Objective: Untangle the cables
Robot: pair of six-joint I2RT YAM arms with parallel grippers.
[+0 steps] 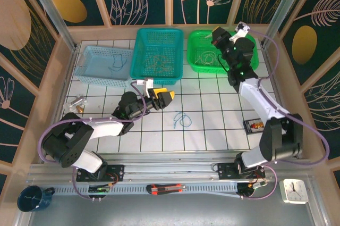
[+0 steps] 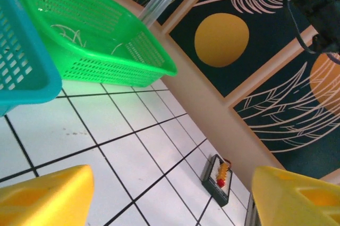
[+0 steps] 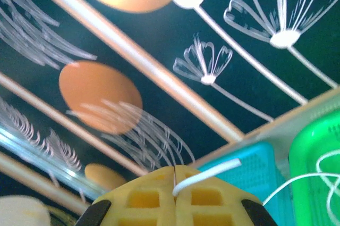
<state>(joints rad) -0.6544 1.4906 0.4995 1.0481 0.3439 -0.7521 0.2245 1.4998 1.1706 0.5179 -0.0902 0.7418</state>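
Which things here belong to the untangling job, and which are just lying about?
Job: loose blue wire loop; thin white wire pinched by the right gripper; whitish wires in green plastic basket.
Lying about: dark blue mug; white square clock; orange-black utility knife.

The white gridded table (image 1: 212,125) carries three baskets in a row along its far side: a light blue basket (image 1: 101,81) on the left, a teal basket (image 1: 156,81) in the middle and a green basket (image 1: 207,69) on the right. Near the middle a blue cable (image 1: 182,120) lies curled in loose loops, well apart from the baskets. A small black box (image 1: 253,125) sits toward the right edge, and a small item too blurred to name (image 1: 76,105) by the left edge.
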